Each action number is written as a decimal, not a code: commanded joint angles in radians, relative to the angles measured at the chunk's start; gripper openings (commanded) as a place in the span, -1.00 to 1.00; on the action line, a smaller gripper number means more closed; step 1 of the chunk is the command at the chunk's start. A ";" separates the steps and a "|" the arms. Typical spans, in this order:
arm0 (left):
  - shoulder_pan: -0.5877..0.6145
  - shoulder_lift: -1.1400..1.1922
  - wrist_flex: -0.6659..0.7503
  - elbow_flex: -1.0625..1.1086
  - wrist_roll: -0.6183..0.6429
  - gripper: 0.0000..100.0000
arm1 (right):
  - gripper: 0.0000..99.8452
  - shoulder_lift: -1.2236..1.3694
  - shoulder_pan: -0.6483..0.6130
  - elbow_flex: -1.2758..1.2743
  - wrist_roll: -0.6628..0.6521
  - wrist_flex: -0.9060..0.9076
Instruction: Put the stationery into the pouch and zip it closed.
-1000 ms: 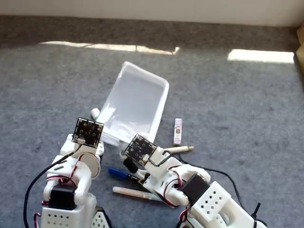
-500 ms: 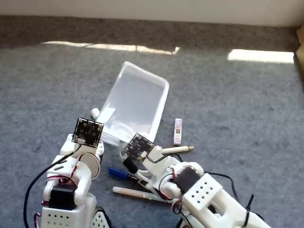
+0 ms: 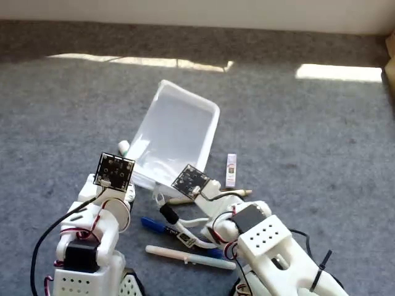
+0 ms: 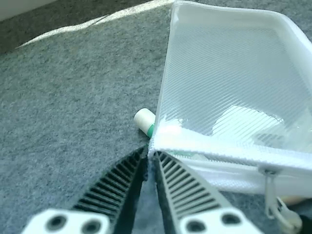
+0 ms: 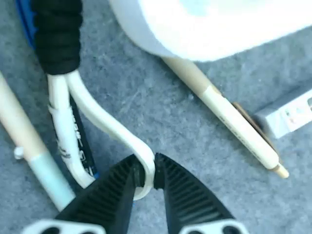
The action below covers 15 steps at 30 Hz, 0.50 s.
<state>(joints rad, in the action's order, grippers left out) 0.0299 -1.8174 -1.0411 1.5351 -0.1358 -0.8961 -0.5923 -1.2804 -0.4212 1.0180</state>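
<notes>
Pinching the pouch (image 4: 229,83), the left gripper (image 4: 150,155) is closed; the right gripper (image 5: 146,175) clamps a white loop (image 5: 105,122).

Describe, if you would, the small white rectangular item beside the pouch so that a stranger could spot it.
Start at the translucent white mesh pouch on the grey carpet-like surface. Just off its near right corner lies the small white rectangular block, apart from the pouch. Unlike the long beige pen beside it, it is short, box-shaped and square-ended.
</notes>
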 commanded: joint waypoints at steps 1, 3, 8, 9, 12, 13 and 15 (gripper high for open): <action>0.015 -0.004 -0.002 -0.045 0.000 -0.99 | -0.96 -0.004 0.116 0.120 -0.060 0.074; 0.015 -0.004 -0.002 -0.045 0.000 -0.99 | -0.96 -0.005 0.186 0.166 -0.080 0.127; 0.015 -0.004 -0.002 -0.045 0.000 -0.99 | -0.96 -0.005 0.346 0.234 -0.138 0.168; 0.015 -0.004 -0.002 -0.045 0.000 -0.99 | -0.96 -0.005 0.371 0.236 -0.149 0.168; 0.015 -0.004 -0.002 -0.045 0.000 -0.99 | -0.96 -0.005 0.444 0.242 -0.175 0.168; 0.015 -0.004 -0.002 -0.045 0.000 -0.99 | -0.96 -0.005 0.470 0.242 -0.187 0.168; 0.015 -0.004 -0.002 -0.044 0.000 -0.99 | -0.96 -0.005 0.529 0.242 -0.215 0.168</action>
<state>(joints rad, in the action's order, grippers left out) 0.0299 -1.8174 -1.0411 1.5351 -0.1327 -0.8961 -0.1504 -1.1040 -0.5946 1.1776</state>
